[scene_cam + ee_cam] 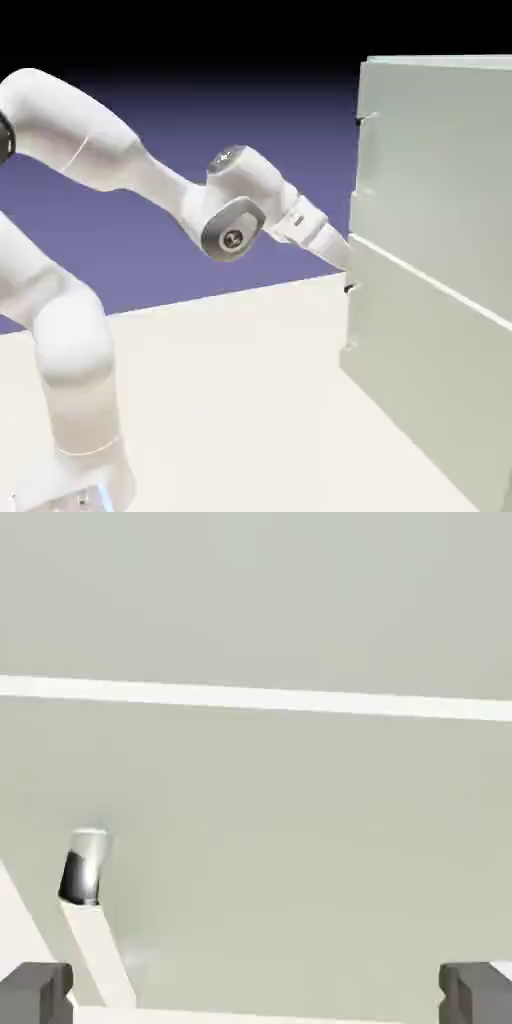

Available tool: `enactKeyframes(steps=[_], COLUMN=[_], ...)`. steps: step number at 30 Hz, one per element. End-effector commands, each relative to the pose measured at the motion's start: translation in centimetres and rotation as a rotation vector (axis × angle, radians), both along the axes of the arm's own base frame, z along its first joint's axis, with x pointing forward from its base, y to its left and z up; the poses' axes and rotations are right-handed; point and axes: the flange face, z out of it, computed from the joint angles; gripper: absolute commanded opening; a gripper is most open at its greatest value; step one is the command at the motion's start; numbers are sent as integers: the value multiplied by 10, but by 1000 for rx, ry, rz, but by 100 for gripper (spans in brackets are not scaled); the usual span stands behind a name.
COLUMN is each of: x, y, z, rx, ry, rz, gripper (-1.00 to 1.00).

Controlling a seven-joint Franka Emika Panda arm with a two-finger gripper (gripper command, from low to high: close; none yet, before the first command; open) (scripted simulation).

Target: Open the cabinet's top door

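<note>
The pale grey-green cabinet (400, 340) stands at the exterior view's right. Its top door (440, 160) is the upper flat panel and sits flush with the lower one, apart from a bright seam between them. My gripper (344, 257) is at the cabinet's front face, right by that seam at the near edge. In the hand view the panels fill the picture, with the seam (256, 699) running across. A short silver handle (84, 867) shows at lower left; I cannot tell which door it belongs to. The gripper (255, 994) is open, its fingertips (36, 992) wide apart with nothing between them.
The white arm (150, 175) reaches from the lower left across the pale table (230, 400) toward the cabinet. Small dark fittings (350, 288) mark the cabinet's near edge.
</note>
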Motion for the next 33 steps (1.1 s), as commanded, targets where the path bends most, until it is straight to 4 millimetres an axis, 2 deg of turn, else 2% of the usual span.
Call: enactKeyframes(steps=[1, 9, 17, 25, 33], x=[1, 1, -3, -8, -11], y=[-2, -18, -24, -21, -8], z=[5, 42, 71, 92, 103], rx=[38, 354, 690, 1043, 1411], ry=[-11, -103, -192, -267, -316], rz=[-37, -307, -534, -719, -862], gripper=[100, 100, 100, 100, 100])
